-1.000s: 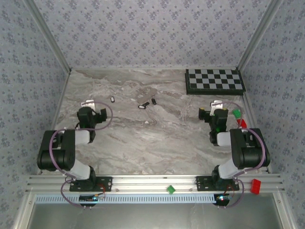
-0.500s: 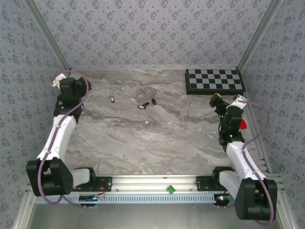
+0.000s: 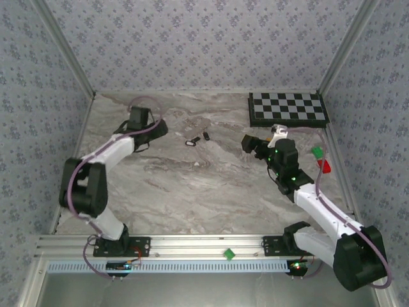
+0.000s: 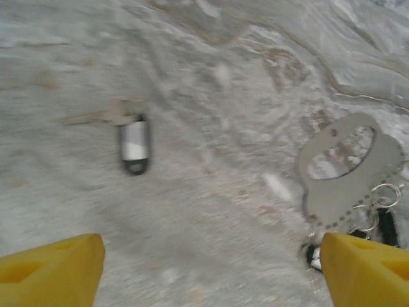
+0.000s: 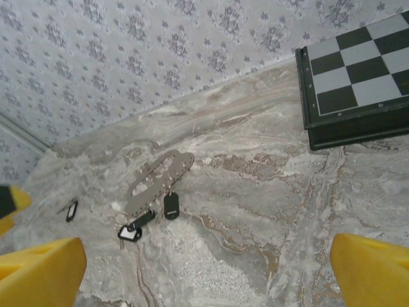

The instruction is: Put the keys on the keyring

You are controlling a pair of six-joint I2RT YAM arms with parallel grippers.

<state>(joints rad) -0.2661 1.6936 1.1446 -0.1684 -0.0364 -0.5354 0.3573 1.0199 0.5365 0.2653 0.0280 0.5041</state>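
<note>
Your left gripper [image 4: 208, 278] hangs open, a lone key [image 4: 134, 147] lying just ahead of it and the keyring [image 4: 383, 192] to the right. Your right gripper [image 5: 204, 275] is open, the other keys [image 5: 170, 206] well left of it.

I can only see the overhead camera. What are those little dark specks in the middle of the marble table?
Observer: The right wrist camera shows keys with dark heads, lying beside a flat grey metal strip with holes.
Operator: And under the left arm's pincer?
Observer: The left wrist camera shows a lone key, dark head with a whitish centre, lying on the marble table ahead of the open left pincer, untouched.
</note>
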